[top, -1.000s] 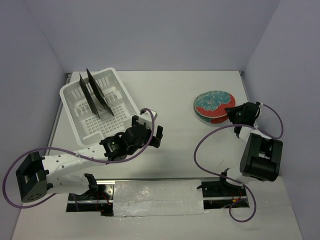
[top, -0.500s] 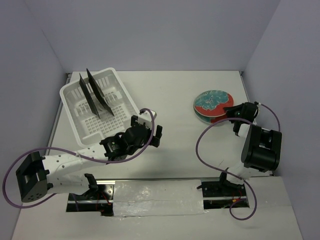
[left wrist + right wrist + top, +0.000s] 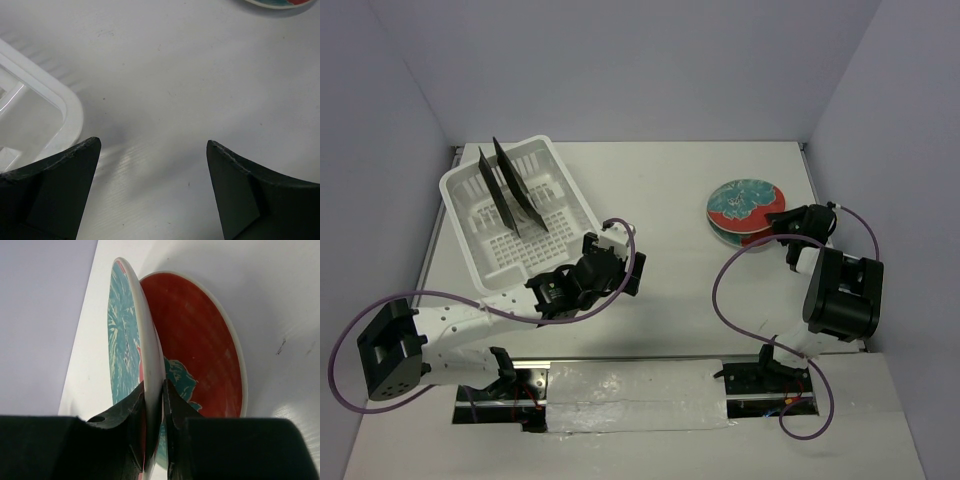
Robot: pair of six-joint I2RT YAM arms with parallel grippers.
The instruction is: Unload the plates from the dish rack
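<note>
The white dish rack (image 3: 560,172) stands at the back left with two dark square plates (image 3: 488,185) (image 3: 520,192) upright in it, edge-on. At the right, my right gripper (image 3: 782,220) (image 3: 154,385) is shut on the near rim of the round red and teal floral plate (image 3: 748,205) (image 3: 142,325), which is tilted. Beneath it, flat on the table, the right wrist view shows another red, white-rimmed round plate (image 3: 200,340). My left gripper (image 3: 616,258) (image 3: 154,150) hangs open and empty over bare table, just right of the dish rack's near corner (image 3: 70,115).
Lilac walls close in the table on the left, back and right. A taped strip and the arm bases (image 3: 620,400) run along the near edge. The right arm's purple cable (image 3: 725,290) loops over the table.
The right arm's elbow has drawn in and its gripper has edged slightly left with the round plate. The left gripper has turned a little beside the rack.
</note>
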